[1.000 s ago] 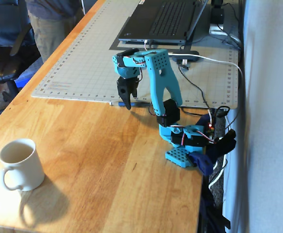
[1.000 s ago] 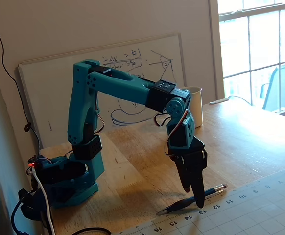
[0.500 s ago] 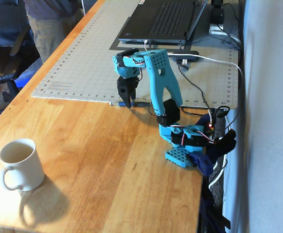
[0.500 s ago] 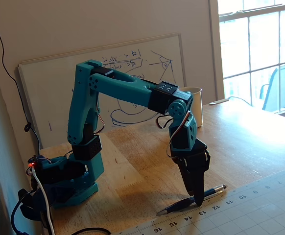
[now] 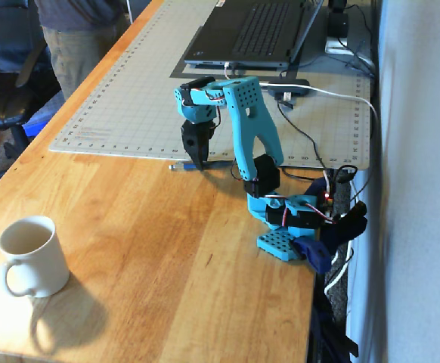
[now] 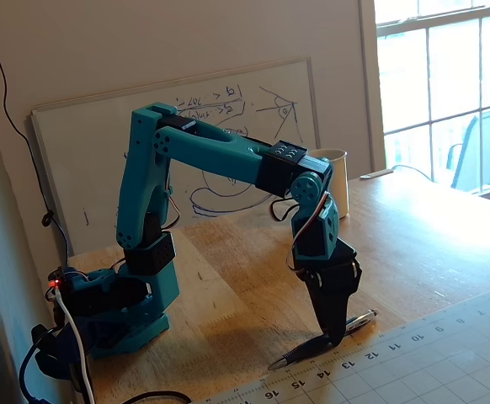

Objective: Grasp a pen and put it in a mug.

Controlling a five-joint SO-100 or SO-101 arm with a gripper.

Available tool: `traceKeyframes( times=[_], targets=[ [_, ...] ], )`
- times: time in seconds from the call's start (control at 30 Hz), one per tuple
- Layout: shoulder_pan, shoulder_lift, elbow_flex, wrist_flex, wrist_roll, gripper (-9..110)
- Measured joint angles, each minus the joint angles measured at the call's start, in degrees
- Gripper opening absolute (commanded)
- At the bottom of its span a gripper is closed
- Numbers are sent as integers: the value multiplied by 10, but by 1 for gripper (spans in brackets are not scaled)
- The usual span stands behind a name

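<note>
The thin blue pen (image 5: 218, 162) lies flat on the wooden table along the near edge of the cutting mat; it also shows in the other fixed view (image 6: 300, 352). My gripper (image 5: 200, 162) points straight down on the pen's middle, its black fingers (image 6: 332, 295) drawn together around it at the tips (image 6: 336, 338). The pen rests on the table. The cream mug (image 5: 29, 255) stands upright and empty near the front left corner, well away from the gripper. In the other fixed view the mug (image 6: 336, 172) is partly hidden behind the arm.
A gridded cutting mat (image 5: 129, 98) covers the far table, with a laptop (image 5: 250, 30) at its back. A whiteboard (image 6: 85, 160) leans on the wall. Cables (image 5: 311, 136) run beside the arm's base (image 5: 280, 227). A person (image 5: 76, 38) stands at the far left.
</note>
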Motion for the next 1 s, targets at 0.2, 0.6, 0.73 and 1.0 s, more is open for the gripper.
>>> traceKeyframes(
  times=[0.2,0.6,0.73,1.0],
  targets=[
    [0,0,0,0,0,7],
    [0,0,0,0,1,2],
    [-5,0,0,0,1,2],
    [-53,0,-1,1,1,2]
  ],
)
